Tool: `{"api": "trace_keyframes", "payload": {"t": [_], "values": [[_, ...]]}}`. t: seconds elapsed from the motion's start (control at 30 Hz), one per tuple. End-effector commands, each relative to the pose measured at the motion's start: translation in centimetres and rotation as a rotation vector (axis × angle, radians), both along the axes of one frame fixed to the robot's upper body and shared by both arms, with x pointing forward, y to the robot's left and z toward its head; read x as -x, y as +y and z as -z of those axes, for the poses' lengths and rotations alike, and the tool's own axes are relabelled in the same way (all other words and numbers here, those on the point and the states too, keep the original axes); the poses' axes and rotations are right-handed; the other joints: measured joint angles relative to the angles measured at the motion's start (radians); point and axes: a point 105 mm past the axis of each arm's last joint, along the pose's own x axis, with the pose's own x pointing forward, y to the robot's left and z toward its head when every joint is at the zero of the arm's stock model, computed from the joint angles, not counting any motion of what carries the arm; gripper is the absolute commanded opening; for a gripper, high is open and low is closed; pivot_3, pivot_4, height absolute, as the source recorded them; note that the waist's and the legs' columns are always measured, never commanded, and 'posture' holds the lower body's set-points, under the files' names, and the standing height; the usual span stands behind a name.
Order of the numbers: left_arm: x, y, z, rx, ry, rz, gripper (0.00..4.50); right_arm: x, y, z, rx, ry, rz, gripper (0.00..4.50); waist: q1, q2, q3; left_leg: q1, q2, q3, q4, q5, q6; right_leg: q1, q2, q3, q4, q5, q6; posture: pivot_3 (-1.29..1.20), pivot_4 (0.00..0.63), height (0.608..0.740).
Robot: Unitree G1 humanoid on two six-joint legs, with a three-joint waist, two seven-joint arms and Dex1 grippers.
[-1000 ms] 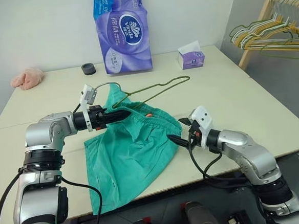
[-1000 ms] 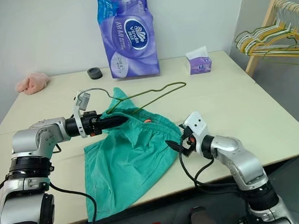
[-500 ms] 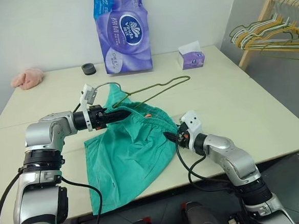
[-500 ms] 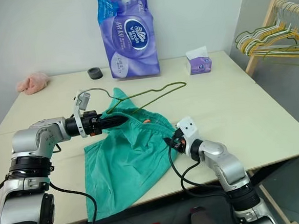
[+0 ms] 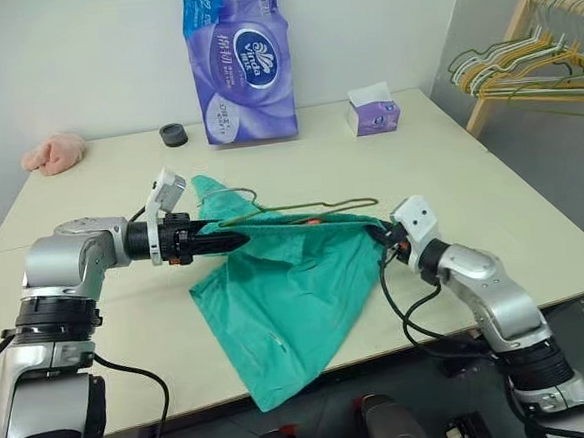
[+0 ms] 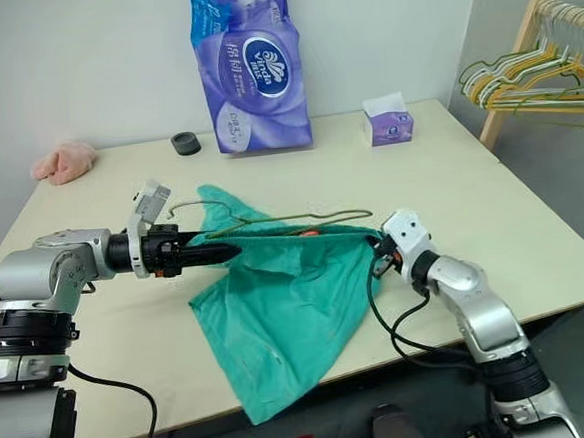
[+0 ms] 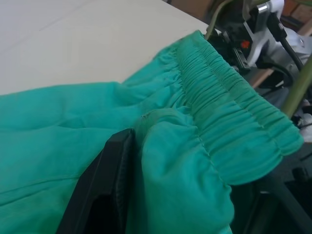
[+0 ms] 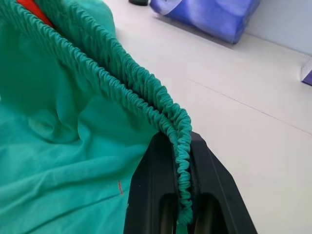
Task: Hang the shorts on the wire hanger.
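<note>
Shorts (image 8: 73,122) waistband pinched in right pincer (image 8: 181,161), wrist view confirms.

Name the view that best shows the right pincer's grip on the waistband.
Right wrist view: the right pincer clamps the shorts' gathered waistband edge. Head views show it small at the stretched waistband's end; left wrist view shows it behind the cloth.

Soft, even room light falls on the pale tabletop (image 5: 470,186), with faint shadows and no glare. The head views are sharp. In the wrist views the near shorts (image 7: 204,97) are crisp while the background blurs.
</note>
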Motion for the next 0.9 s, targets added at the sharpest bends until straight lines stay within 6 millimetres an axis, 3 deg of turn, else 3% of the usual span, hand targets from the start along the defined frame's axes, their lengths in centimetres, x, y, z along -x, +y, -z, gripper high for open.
{"api": "trace_keyframes", "payload": {"t": [0.03,0.2,0.33,0.5,0.7,0.9], "values": [[0.0,1.8,-1.0,-0.068,-0.054,-0.017,2.08,0.4,-3.3,-2.4,0.073,-0.062,0.012,0.0,0.002,0.0,0.0,0.0,0.0,0.0,0.0,0.0,0.0,0.0,0.0,0.0,0.0,0.0,0.0,-0.24,0.065,0.74],[-0.9,3.0,-0.6,-0.131,-0.086,-0.054,2.08,1.7,-3.7,-2.7,0.141,-0.059,-0.053,0.0,0.004,0.0,0.0,0.0,0.0,0.0,0.0,0.0,0.001,0.002,0.0,-0.001,-0.001,0.0,0.0,-0.25,0.066,0.74],[-1.8,3.1,-0.2,-0.154,-0.103,-0.084,2.07,3.7,-2.3,-2.6,0.249,-0.08,-0.19,0.0,0.005,0.0,0.0,0.0,0.0,0.0,0.0,0.0,0.001,0.001,0.0,-0.001,-0.001,0.0,0.0,-0.26,0.067,0.74],[-2.4,3.0,0.5,-0.187,-0.112,-0.097,2.07,3.8,-1.4,-4.5,0.386,-0.186,-0.27,0.0,0.002,0.0,0.0,0.001,0.0,0.001,0.0,0.0,0.001,0.002,0.0,-0.002,-0.001,0.0,0.0,-0.27,0.069,0.74],[-3.6,0.8,0.4,-0.161,-0.165,-0.095,2.07,2.9,3.2,-6.2,0.523,-0.27,-0.423,0.0,-0.001,0.0,0.0,0.001,0.001,0.001,0.001,0.0,0.001,0.001,0.0,-0.001,-0.001,0.0,0.0,-0.29,0.063,0.74],[-3.5,-1.4,0.7,-0.126,-0.17,-0.051,2.07,2.4,6.8,-7.6,0.5,-0.286,-0.495,0.0,-0.007,0.0,0.0,-0.001,0.001,0.0,0.001,0.0,0.0,0.0,-0.001,0.0,0.0,0.0,0.0,-0.29,0.057,0.74]]}}
